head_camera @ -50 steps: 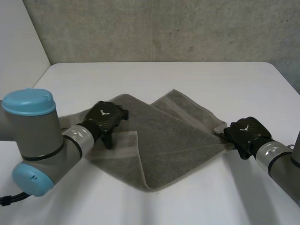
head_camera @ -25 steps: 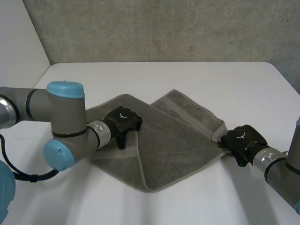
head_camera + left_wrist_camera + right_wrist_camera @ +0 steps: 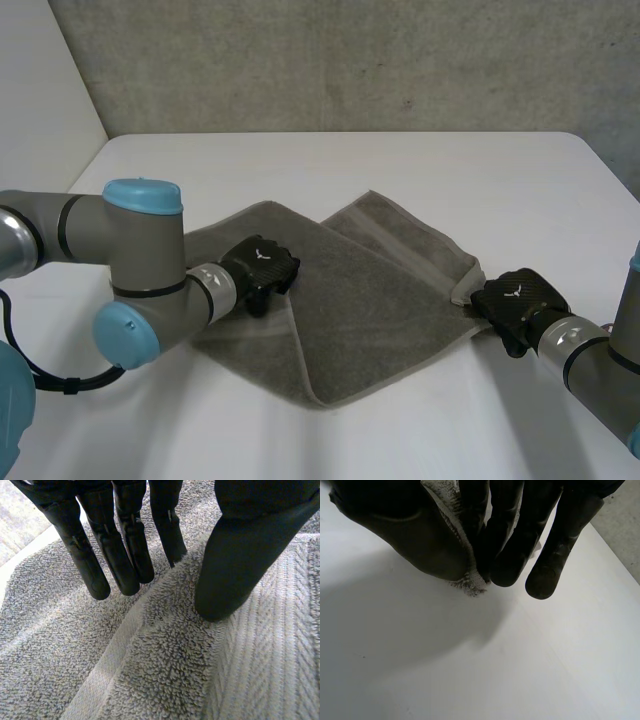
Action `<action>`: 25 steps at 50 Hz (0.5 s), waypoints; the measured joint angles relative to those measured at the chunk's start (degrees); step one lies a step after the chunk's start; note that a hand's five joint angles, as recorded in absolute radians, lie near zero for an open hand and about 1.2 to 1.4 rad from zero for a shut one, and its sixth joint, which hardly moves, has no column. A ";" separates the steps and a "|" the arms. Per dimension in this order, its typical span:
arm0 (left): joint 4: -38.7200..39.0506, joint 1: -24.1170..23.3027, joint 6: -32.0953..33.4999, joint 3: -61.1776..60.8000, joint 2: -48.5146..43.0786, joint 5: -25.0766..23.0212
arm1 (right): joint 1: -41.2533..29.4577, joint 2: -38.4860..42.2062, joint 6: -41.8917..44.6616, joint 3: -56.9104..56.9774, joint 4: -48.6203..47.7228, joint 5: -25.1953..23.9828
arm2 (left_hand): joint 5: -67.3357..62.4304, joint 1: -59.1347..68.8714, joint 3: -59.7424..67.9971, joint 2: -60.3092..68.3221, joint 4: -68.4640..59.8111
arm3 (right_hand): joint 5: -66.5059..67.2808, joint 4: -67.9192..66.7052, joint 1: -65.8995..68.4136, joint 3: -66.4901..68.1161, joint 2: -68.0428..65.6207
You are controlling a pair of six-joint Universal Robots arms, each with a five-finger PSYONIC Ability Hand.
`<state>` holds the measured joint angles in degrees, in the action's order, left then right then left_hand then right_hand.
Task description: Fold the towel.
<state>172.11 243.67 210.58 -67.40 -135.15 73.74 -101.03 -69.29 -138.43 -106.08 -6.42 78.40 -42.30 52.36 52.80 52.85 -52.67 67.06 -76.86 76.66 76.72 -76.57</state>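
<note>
towel: a grey terry towel (image 3: 370, 300) lies partly folded on the white worktop (image 3: 400, 170), set cornerwise, about midway between the two arms.
towel layers: an upper layer is laid over a lower one. the lower layer shows along the far right side with a paler woven band near its hem, and a flap is folded over on top at the near left side beside the left arm (image 3: 140, 270).
left robot hand: the left robot hand (image 3: 262, 262) rests on the left part of the towel, at the edge of the upper layer.
left robot hand, state: in the left wrist view the fingers (image 3: 125, 555) are straight and close together, tips down on the cloth. the thumb (image 3: 235, 560) presses its tip onto the pile just beside them. a low ridge of hem runs between thumb and fingers. the cloth lies flat there and nothing is held.
right robot hand: the right robot hand (image 3: 518, 298) is at the right corner of the towel, low over the worktop.
right robot hand, state: in the right wrist view the thumb and fingers are closed together on the towel corner. a frayed tip of cloth pokes out between them, just above the bare worktop.
right corner: the towel rises slightly from the worktop where it enters that hold.
surroundings: a grey concrete wall (image 3: 350, 60) stands behind the far edge of the worktop.
</note>
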 measured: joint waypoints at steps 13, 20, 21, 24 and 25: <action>0.49 -0.29 -0.58 -3.28 6.55 3.28 | 0.18 0.07 1.69 0.15 0.18 0.32 | -15.58 15.00 16.44 16.49 -16.74 | 0.00 -0.01 0.00 0.00 0.00; 1.42 -0.07 -2.42 -8.36 17.62 4.17 | 0.85 -5.66 0.51 2.28 1.68 0.28 | -15.87 15.25 16.76 16.80 -17.02 | 0.00 -0.01 0.00 0.00 0.00; 1.55 0.04 -3.29 -9.23 20.01 4.27 | 1.05 -7.56 0.02 3.02 2.20 0.24 | -15.87 15.25 16.77 16.81 -17.02 | 0.00 -0.01 0.00 0.00 0.00; 1.99 0.36 -6.65 -10.76 27.06 4.78 | 2.17 -13.67 -2.82 6.37 4.48 -0.34 | -15.87 15.25 16.80 16.83 -17.03 | 0.00 -0.01 0.00 0.00 0.00; 2.18 0.56 -8.32 -11.02 30.11 5.17 | 2.68 -16.02 -4.39 8.10 5.63 -0.83 | -15.87 15.25 16.83 16.84 -17.04 | 0.00 -0.01 0.00 0.00 0.00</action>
<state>174.29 244.23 202.26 -78.42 -105.04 78.91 -98.35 -85.32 -142.82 -97.98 -0.78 77.57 -58.17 67.61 69.63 69.68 -69.71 67.06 -76.87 76.66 76.72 -76.57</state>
